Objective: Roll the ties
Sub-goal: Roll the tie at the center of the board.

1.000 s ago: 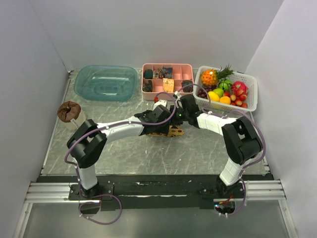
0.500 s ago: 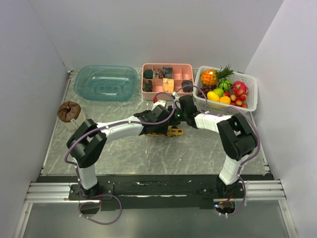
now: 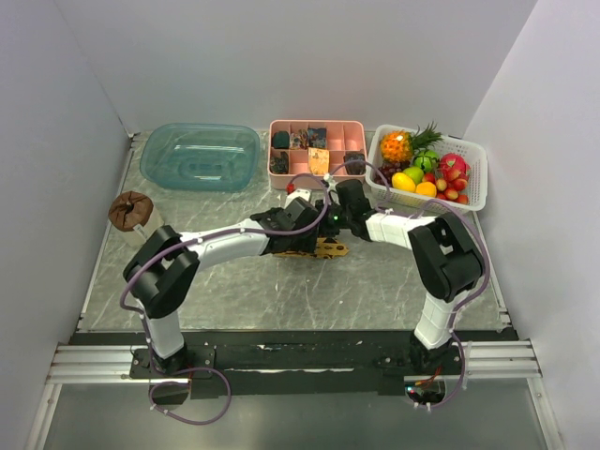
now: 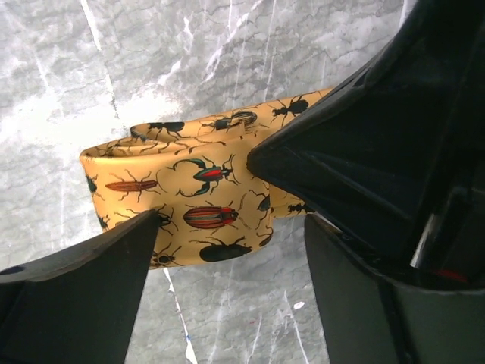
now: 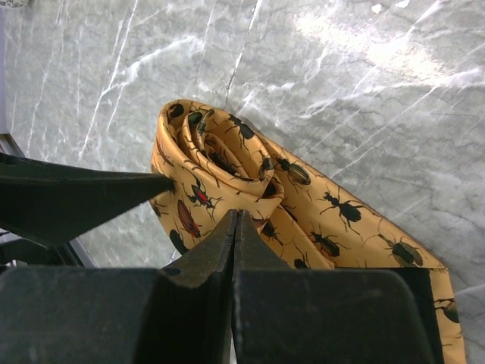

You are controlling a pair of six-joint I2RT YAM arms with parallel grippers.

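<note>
Tie [image 5: 227,163] in yellow beetle print lies near the middle of the tabletop [image 3: 234,291], one end wound into a coil and the flat tail running back under the right gripper [image 5: 236,218]. That gripper is pressed shut, its tip against the coil. The left gripper [image 4: 231,224] is nearer, its jaws wide apart with a finger on either side of the coil.

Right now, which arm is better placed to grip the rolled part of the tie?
Left: the left gripper stands open, straddling the rolled tie; the right gripper is shut beside it.
</note>
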